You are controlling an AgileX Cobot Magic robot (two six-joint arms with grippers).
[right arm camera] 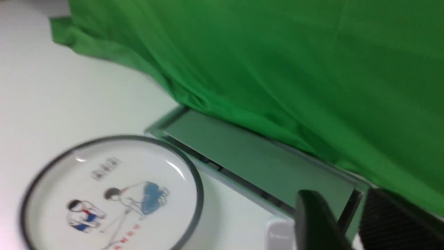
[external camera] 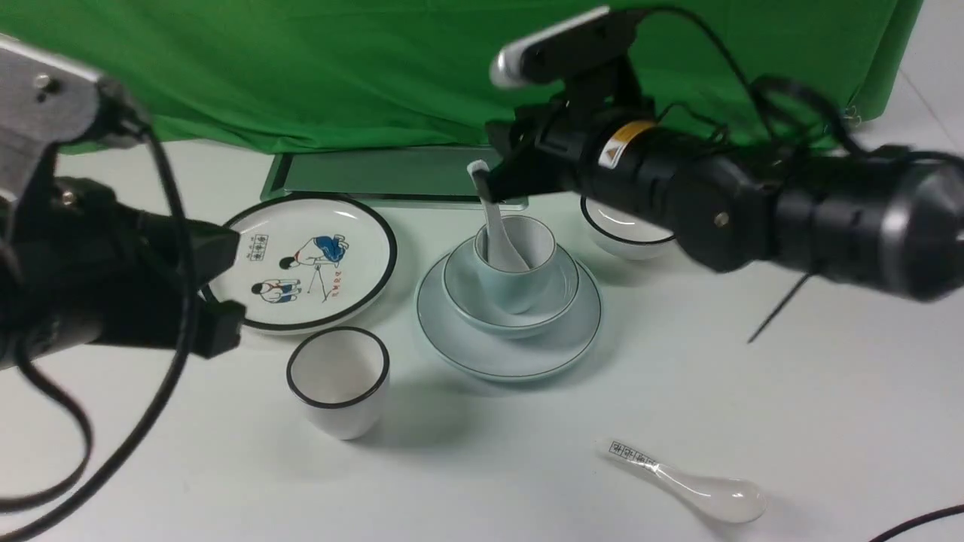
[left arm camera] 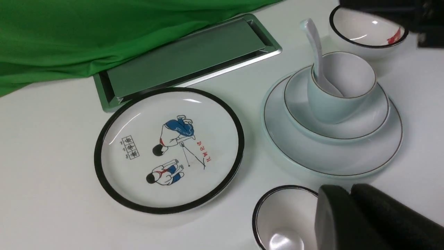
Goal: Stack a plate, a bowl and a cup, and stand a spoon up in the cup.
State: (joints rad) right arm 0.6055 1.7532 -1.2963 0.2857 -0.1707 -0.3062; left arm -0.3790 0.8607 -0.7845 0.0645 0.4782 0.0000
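Note:
The plain plate (external camera: 508, 354) lies mid-table with the shallow bowl (external camera: 557, 297) on it and the pale cup (external camera: 531, 263) in the bowl. The plain spoon (external camera: 497, 233) stands in the cup, its handle leaning up and to the left. My right gripper (external camera: 488, 179) is at the handle's top. In the right wrist view that gripper (right arm camera: 341, 199) is open, and the spoon's handle end (right arm camera: 279, 232) lies outside one finger, not between them. My left gripper (left arm camera: 345, 189) is shut on nothing, left of the black-rimmed cup (left arm camera: 281, 222).
A cartoon-printed plate (external camera: 301, 260) lies left of the stack, with the black-rimmed cup (external camera: 339, 380) in front of it. A black-rimmed bowl (external camera: 625, 229) sits back right under my right arm. A printed spoon (external camera: 693, 485) lies front right. A metal hatch (external camera: 384, 173) and green cloth (external camera: 339, 68) line the back.

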